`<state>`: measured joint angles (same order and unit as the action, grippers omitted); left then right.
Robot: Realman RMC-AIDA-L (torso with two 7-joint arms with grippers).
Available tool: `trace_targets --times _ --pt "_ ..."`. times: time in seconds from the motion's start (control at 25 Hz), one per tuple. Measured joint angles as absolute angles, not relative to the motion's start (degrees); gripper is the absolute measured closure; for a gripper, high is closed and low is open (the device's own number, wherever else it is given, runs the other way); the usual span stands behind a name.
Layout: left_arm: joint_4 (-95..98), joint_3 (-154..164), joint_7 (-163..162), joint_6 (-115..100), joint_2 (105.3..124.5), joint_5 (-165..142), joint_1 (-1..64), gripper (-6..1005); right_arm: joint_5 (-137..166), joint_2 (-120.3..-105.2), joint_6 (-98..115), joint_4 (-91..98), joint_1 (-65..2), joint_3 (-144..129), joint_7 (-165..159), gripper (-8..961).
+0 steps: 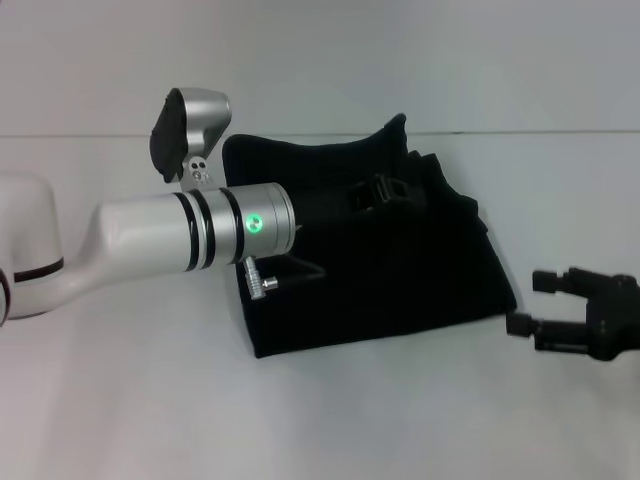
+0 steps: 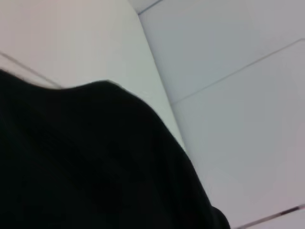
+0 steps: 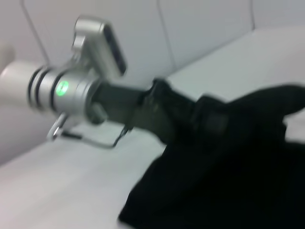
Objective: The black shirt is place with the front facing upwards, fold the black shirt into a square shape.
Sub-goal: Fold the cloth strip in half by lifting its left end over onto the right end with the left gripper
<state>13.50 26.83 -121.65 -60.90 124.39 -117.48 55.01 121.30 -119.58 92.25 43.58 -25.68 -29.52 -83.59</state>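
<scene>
The black shirt [image 1: 400, 280] lies in a folded heap at the middle of the white table, with no lettering showing. My left arm reaches in from the left, and my left gripper [image 1: 385, 192] sits over the shirt's far part, shut on the fabric. The cloth rises in a peak around it. In the right wrist view, the left gripper [image 3: 159, 112] goes into the bunched black shirt [image 3: 228, 181]. Black shirt fabric [image 2: 95, 167] fills the near part of the left wrist view. My right gripper [image 1: 530, 302] hovers open and empty just right of the shirt's right edge.
The white table [image 1: 300, 420] has bare surface in front of the shirt and to both sides. A pale wall [image 1: 450, 60] stands behind the table's back edge. The left arm's silver wrist [image 1: 240, 225] crosses the shirt's left side.
</scene>
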Motion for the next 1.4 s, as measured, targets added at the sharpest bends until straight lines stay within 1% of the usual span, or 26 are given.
trace_targets --times 0.2,0.32,0.68,1.4 --pt "13.5 26.7 -121.4 -63.6 124.27 -116.0 55.0 952 114.2 -119.66 86.4 38.9 -25.8 -29.1 -79.0 28" --pt "14.3 26.6 -121.4 -65.6 124.08 -115.3 54.5 952 111.7 -119.71 82.5 35.3 -27.0 -29.5 -75.0 28" --pt "15.9 26.6 -121.5 -68.1 124.03 -112.9 52.8 952 111.2 -120.05 70.3 25.6 -33.6 -30.3 -63.8 28" --pt "15.1 27.0 -120.7 -68.3 124.44 -112.5 53.2 951 101.5 -120.33 54.5 15.7 -43.6 -30.3 -56.4 37"
